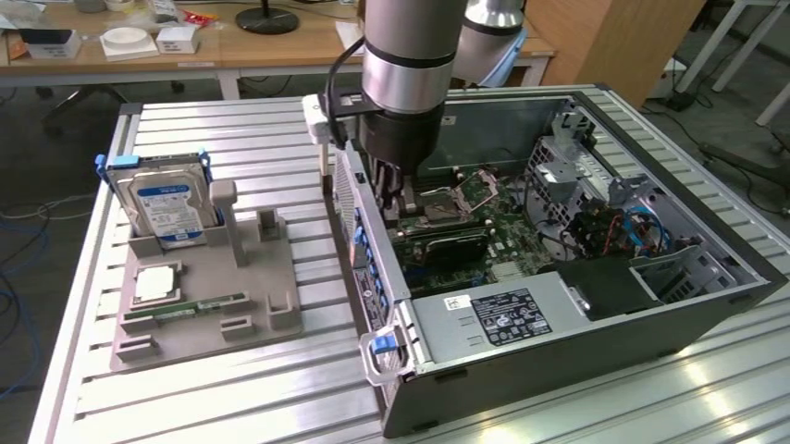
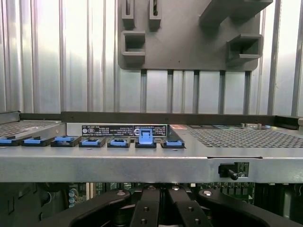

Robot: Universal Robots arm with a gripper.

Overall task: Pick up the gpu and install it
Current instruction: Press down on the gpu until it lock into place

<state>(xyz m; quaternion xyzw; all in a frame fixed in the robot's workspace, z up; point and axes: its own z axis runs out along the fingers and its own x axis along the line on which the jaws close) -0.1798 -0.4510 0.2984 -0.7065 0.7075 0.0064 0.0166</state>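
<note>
Arm upright, wrist down – gripper (image 1: 401,211) fingers apparently drawn together.

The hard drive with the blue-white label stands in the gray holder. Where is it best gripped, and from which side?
Grip the hard drive at its upper edge, coming from above, pinching across its thin thickness. It stands nearly upright, and the gray holder encloses its lower end, so the top is free.
</note>
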